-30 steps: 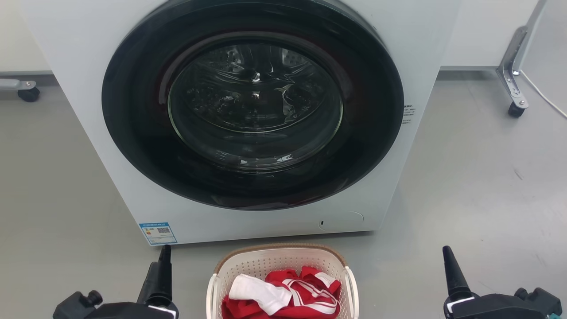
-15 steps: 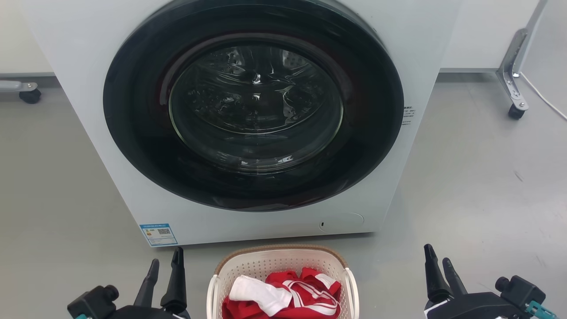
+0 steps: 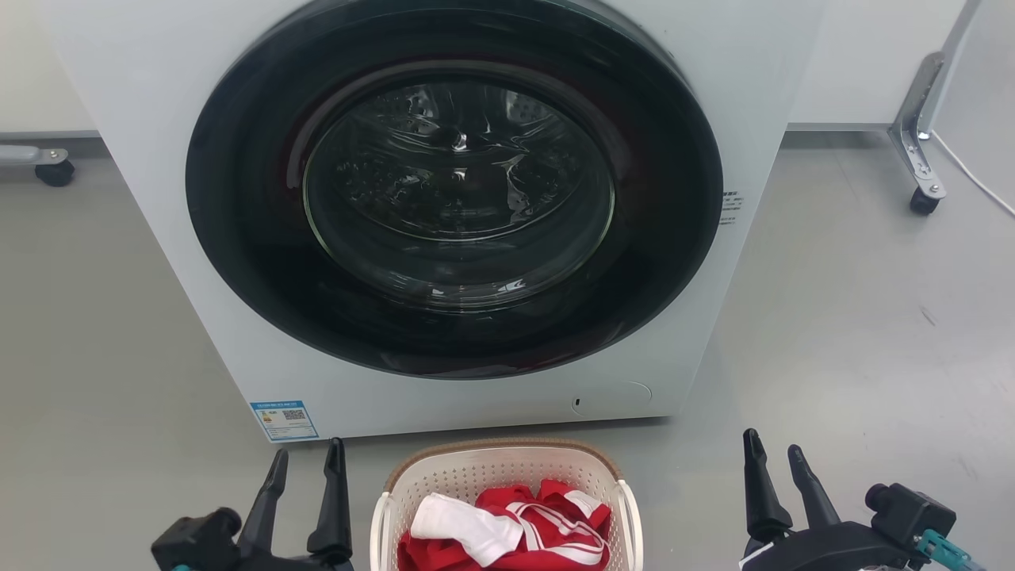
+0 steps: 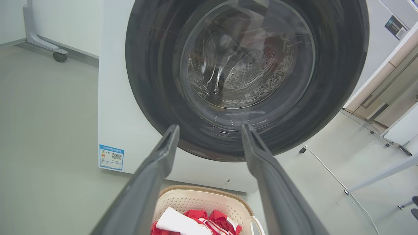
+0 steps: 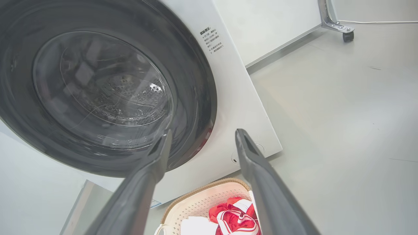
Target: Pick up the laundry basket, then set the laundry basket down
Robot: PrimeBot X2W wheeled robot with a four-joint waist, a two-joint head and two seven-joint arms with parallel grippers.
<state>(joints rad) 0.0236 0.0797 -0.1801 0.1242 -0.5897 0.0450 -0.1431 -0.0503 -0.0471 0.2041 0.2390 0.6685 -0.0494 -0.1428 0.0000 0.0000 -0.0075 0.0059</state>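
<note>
Both your left end effector (image 3: 308, 449) and right end effector (image 3: 771, 442) stand empty with fingers parted, flanking the basket (image 3: 476, 476) on the floor (image 3: 833, 317) just before the washer (image 3: 119, 119); you seem mid-reach, so next lower each toward a side handle.

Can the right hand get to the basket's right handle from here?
Likely yes: the right hand is open, beside the laundry basket, with just floor between it and the right handle.

Laundry basket (image 3: 476, 473): on floor (image 3: 833, 317). Behind it: washing machine (image 3: 452, 190). In it: clothes (image 3: 547, 527). Left of it: left gripper (image 3: 308, 449), near. Right of it: right gripper (image 3: 771, 442), farther off.
</note>
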